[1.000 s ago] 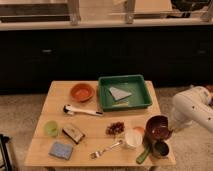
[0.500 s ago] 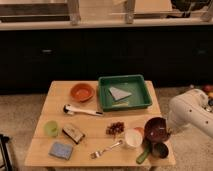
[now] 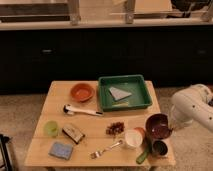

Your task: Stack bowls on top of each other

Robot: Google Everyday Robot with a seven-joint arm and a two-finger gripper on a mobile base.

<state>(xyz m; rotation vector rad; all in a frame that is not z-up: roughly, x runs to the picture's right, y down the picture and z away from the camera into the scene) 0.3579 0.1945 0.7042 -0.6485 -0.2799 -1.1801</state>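
We see the maroon bowl (image 3: pixel 158 125) mouth-up near the right edge of the surface (image 3: pixel 55 135), and the orange bowl (image 3: pixel 82 92) mouth-up at back left. The end effector (image 3: pixel 173 123) is beside the maroon bowl; it is closed.

- A kitchen-like room: a long counter (image 3: pixel 100 22) runs along the back, with dark cabinets (image 3: pixel 100 55) beneath it.
- The floor (image 3: pixel 20 107) is speckled and hard.
- A wooden table (image 3: pixel 55 97) carries tableware: an orange bowl (image 3: pixel 82 92), a maroon bowl (image 3: pixel 158 125), a fork (image 3: pixel 106 149), a cup (image 3: pixel 51 128), a sponge (image 3: pixel 61 149) and a tray (image 3: pixel 125 78).
- A white robot arm (image 3: pixel 192 107) reaches in at the table's right edge, its claw (image 3: pixel 171 124) just beside the maroon bowl, which suggests a test kitchen.
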